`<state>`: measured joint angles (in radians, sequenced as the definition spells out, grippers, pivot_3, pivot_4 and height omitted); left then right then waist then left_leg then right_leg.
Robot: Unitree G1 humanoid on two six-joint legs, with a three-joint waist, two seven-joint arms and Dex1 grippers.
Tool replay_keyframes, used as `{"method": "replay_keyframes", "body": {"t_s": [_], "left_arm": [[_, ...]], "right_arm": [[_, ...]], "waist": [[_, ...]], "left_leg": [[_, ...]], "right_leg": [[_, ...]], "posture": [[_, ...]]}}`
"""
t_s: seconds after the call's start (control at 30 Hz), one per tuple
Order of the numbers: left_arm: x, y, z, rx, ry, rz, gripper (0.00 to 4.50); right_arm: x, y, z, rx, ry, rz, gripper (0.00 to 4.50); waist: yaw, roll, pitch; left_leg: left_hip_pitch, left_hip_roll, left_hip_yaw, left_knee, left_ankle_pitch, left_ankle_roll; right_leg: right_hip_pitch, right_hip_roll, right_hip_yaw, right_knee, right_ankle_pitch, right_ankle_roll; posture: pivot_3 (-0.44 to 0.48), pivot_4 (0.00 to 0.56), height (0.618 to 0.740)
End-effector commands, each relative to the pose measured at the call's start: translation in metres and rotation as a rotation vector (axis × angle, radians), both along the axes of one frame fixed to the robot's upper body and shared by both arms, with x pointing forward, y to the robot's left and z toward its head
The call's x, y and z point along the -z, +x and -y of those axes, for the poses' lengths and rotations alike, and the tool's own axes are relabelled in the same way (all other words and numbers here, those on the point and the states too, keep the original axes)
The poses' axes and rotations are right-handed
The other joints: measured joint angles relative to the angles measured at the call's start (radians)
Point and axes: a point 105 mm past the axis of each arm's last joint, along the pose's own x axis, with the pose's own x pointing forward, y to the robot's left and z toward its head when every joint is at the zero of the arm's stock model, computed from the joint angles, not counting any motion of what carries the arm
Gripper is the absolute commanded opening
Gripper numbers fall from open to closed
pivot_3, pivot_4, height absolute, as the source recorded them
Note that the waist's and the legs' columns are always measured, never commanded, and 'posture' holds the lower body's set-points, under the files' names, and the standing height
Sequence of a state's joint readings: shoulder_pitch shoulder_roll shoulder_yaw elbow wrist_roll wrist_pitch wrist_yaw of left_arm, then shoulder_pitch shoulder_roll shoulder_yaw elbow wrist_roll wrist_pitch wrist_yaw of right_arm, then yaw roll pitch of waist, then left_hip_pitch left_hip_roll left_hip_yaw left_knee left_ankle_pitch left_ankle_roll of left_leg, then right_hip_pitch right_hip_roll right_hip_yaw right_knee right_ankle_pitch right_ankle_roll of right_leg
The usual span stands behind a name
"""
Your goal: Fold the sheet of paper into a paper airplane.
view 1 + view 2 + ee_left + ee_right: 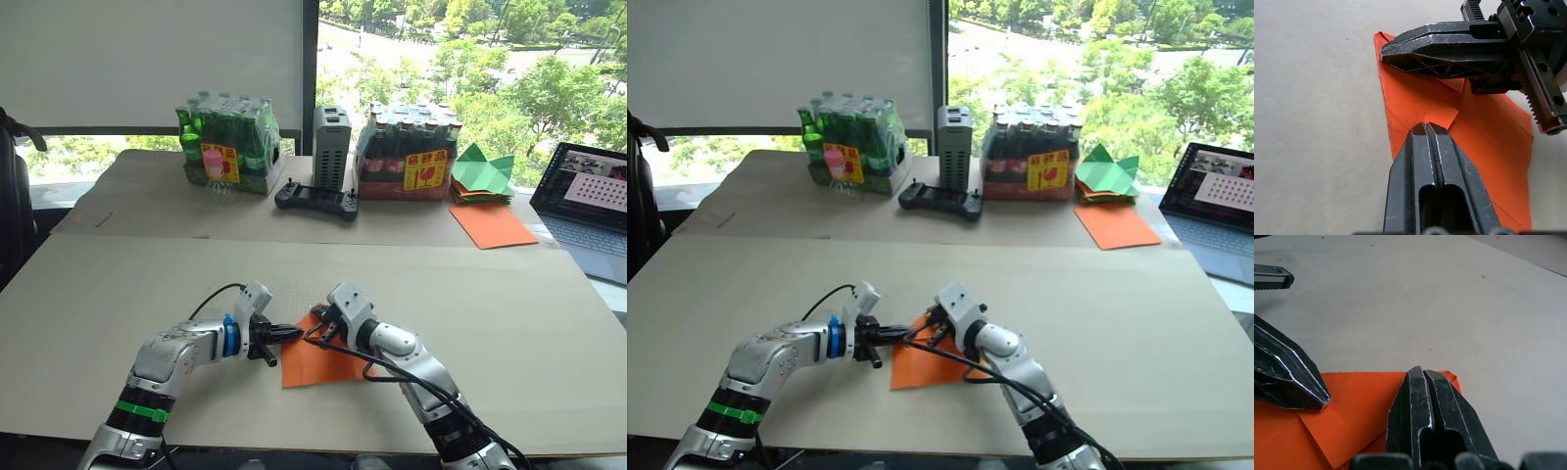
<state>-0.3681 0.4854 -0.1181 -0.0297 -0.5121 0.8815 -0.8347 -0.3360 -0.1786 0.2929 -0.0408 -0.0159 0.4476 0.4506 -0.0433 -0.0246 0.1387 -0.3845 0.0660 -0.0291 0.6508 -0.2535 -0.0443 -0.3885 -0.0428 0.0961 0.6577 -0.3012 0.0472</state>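
The sheet of paper point(318, 362) lies flat on the worktop point(549, 323), close to its near edge and about midway between its left and right edges, already partly folded: in the left wrist view a flap is turned over and meets a crease near the paper's middle. Both hands are clenched with nothing between the fingers. The left hand point(1426, 128) presses its closed tip down on the folded flap, and the right hand point(1422, 373) presses on the paper's far pointed corner (tip to tip, the two nearly meet).

The risk, as I judge it, is slippage. The paper is thin and the worktop smooth, so a sideways push from either tip could drag the whole sheet, skew the crease or tear the corner. Lifting both tips together would let the flap spring open.
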Motion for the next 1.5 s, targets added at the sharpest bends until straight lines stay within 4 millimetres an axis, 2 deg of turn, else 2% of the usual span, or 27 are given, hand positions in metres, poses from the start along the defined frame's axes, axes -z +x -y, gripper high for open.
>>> {"method": "replay_keyframes", "body": {"t_s": [0.03,0.27,0.43,0.53,0.63,0.77,0.97,1.07,1.27,1.5], "left_arm": [[0.011,-0.004,-0.002,-0.006,0.030,-0.044,0.04],[0.011,-0.002,0.000,0.002,0.032,-0.042,0.04],[0.012,-0.001,0.000,0.003,0.036,-0.042,0.04],[0.013,-0.001,0.001,0.008,0.036,-0.043,0.04],[0.013,-0.001,0.002,0.012,0.036,-0.044,0.04],[0.014,-0.001,0.004,0.018,0.034,-0.044,0.04],[0.014,0.001,0.007,0.027,0.031,-0.046,0.04],[0.014,0.002,0.008,0.030,0.030,-0.046,0.04],[0.013,0.004,0.011,0.037,0.026,-0.043,0.04],[0.012,0.004,0.011,0.037,0.027,-0.038,0.04]], "right_arm": [[0.002,0.003,0.008,0.051,-0.002,-0.006,0.02],[-0.008,0.003,0.000,0.040,0.067,0.005,0.02],[-0.035,0.000,-0.005,0.019,0.217,0.043,0.02],[-0.066,-0.002,-0.003,0.007,0.386,0.069,0.02],[-0.075,-0.001,0.006,0.021,0.395,0.083,0.02],[-0.070,-0.002,0.022,0.023,0.285,0.097,0.02],[-0.032,-0.020,0.060,-0.068,0.002,0.027,0.02],[-0.025,-0.024,0.073,-0.106,-0.055,0.004,0.02],[-0.027,-0.022,0.082,-0.146,-0.095,0.009,0.02],[-0.024,-0.025,0.079,-0.205,-0.119,0.013,0.02]], "waist": [[0.000,0.000,0.000],[0.000,0.000,0.000],[0.001,0.000,0.000],[0.001,0.000,0.000],[0.002,0.000,0.000],[0.007,0.000,0.000],[0.010,0.001,0.000],[0.009,0.001,0.000],[0.005,0.001,0.000],[0.007,0.001,0.000]], "left_leg": [[0.000,0.000,0.000,0.000,0.000,0.000],[0.000,0.000,0.000,0.000,0.000,0.000],[-0.001,0.000,0.000,0.000,0.000,0.000],[-0.001,0.000,0.000,0.000,0.000,0.000],[-0.001,0.000,0.000,0.000,0.000,0.000],[-0.001,0.000,0.000,0.000,0.000,0.000],[-0.001,-0.001,0.000,0.000,0.000,0.000],[-0.001,-0.001,0.000,0.000,0.000,0.000],[-0.001,-0.001,0.000,0.000,0.000,0.000],[-0.001,-0.001,0.000,0.000,0.000,0.000]], "right_leg": [[0.000,0.000,0.000,0.000,0.000,0.000],[0.000,0.000,0.000,0.000,0.000,0.000],[0.000,0.000,0.000,0.000,0.000,0.000],[0.000,0.000,0.000,0.000,0.000,0.000],[0.000,0.000,0.000,0.000,0.000,0.000],[0.000,0.000,0.000,-0.001,0.000,0.000],[0.000,0.000,0.000,-0.002,0.000,0.000],[0.000,0.000,0.000,-0.002,0.000,0.000],[0.000,0.000,0.000,-0.002,0.000,0.000],[0.000,0.000,0.000,-0.002,0.000,0.000]], "posture": [[0.000,0.150,0.740],[0.000,0.150,0.740],[0.000,0.150,0.740],[0.000,0.150,0.740],[0.000,0.150,0.740],[0.000,0.150,0.740],[0.000,0.150,0.740],[0.000,0.150,0.740],[0.000,0.150,0.740],[0.000,0.150,0.740]]}}
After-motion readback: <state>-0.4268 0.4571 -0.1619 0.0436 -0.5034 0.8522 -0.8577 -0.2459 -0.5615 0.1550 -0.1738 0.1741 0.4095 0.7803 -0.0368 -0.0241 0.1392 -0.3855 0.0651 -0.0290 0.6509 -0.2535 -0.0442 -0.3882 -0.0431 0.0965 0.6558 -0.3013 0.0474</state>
